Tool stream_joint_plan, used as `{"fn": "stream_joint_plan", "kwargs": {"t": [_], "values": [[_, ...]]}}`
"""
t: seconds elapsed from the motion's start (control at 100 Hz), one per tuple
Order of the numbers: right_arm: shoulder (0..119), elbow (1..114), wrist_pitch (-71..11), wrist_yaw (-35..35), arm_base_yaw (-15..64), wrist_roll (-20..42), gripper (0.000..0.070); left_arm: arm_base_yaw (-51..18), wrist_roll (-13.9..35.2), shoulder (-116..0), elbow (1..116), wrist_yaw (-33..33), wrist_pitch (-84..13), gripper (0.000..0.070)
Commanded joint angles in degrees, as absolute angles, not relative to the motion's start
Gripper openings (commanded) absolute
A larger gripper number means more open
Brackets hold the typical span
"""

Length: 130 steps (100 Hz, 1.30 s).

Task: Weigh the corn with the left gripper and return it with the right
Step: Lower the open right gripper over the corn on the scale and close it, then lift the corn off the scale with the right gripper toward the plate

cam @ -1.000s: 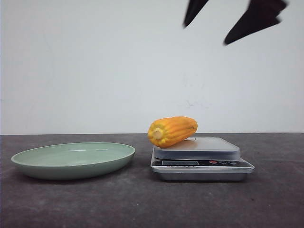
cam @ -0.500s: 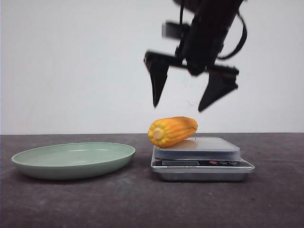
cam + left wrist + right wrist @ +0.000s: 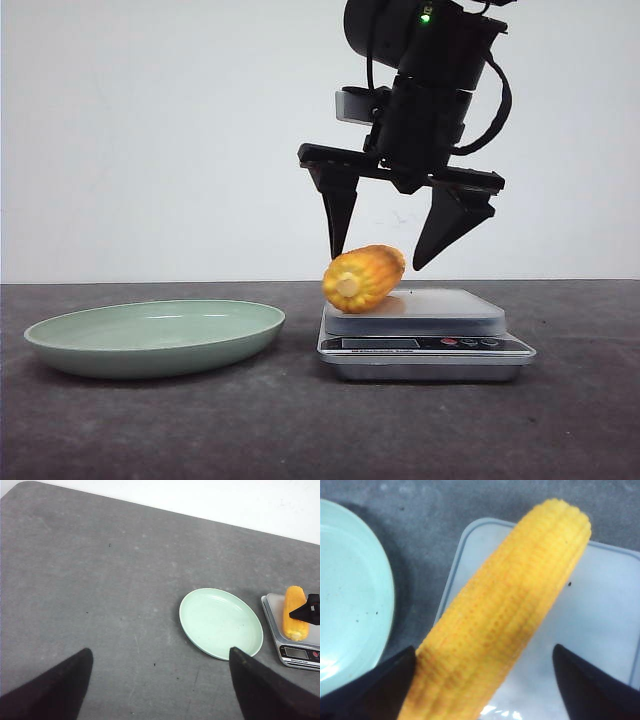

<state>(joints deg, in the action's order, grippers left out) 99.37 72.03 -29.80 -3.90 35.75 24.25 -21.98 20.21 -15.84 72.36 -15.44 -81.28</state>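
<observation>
The corn (image 3: 362,277), a stubby yellow-orange cob with a pale cut end, lies on the silver kitchen scale (image 3: 440,312), its cut end over the scale's left edge. My right gripper (image 3: 378,262) is open and hangs just above it, one finger on each side. In the right wrist view the corn (image 3: 505,625) lies between the open fingers of the right gripper (image 3: 483,651), close against one finger (image 3: 380,685). My left gripper (image 3: 160,652) is open and empty, high over bare table, far from the corn (image 3: 294,612).
A pale green plate (image 3: 60,350) sits empty on the dark grey table, left of the scale. It also shows in the left wrist view (image 3: 220,622) and the right wrist view (image 3: 345,595). A white wall stands behind the table.
My right gripper has come down from the top of the view to just over the corn. The corn has turned on the scale, its cut end now facing more toward the camera.
</observation>
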Motion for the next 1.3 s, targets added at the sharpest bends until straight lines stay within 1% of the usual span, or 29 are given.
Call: {"fn": "stream_joint_plan", "kwargs": {"t": [0.0,0.07,0.18,0.25,0.53,0.67,0.79,0.89,0.99,1.08,1.19,1.29], "values": [[100.7,72.8,-31.4,-4.7,36.1,24.7,0.0335,-22.1,18.8,-16.2,72.9,-15.4,-82.6,0.0511],[100.7,72.8,-31.9,-4.6,36.1,24.7,0.0239,-22.1,18.8,-16.2,72.9,-15.4,-82.6,0.0511],[100.7,72.8,-32.2,-4.6,36.1,25.1,0.0144,-22.1,18.7,-16.2,72.9,-15.4,-82.5,0.0511],[100.7,72.8,-32.2,-4.6,36.1,25.1,0.0,-22.1,18.6,-16.2,72.9,-15.4,-82.6,0.0511],[99.4,72.8,-32.1,-6.4,36.3,24.9,0.0,-22.1,18.2,-16.2,72.9,-15.4,-82.6,0.0511],[95.2,72.9,-31.6,-6.5,36.4,24.2,0.0,-22.1,18.2,-16.2,72.9,-15.4,-82.5,0.0511],[90.6,72.9,-29.7,-5.7,37.5,22.0,0.0,-22.1,18.2,-16.2,72.9,-15.4,-82.5,0.0511],[87.5,73.2,-28.7,-5.0,39.4,20.1,0.0,-22.1,18.2,-16.2,72.9,-15.4,-82.5,0.0511],[86.8,74.7,-28.1,-4.9,41.8,20.1,0.0,-22.1,18.2,-16.2,72.9,-15.4,-82.5,0.0511],[86.9,76.5,-27.7,-3.3,43.9,20.1,0.0,-22.1,18.2,-16.2,72.9,-15.4,-82.5,0.0511],[88.9,78.5,-24.0,-2.9,47.6,20.6,0.0,-22.1,18.2,-16.2,72.9,-15.4,-82.4,0.0511],[92.1,81.8,-23.6,-2.9,49.4,20.8,0.0,-22.1,18.2,-16.2,72.9,-15.4,-81.4,0.0511]]}}
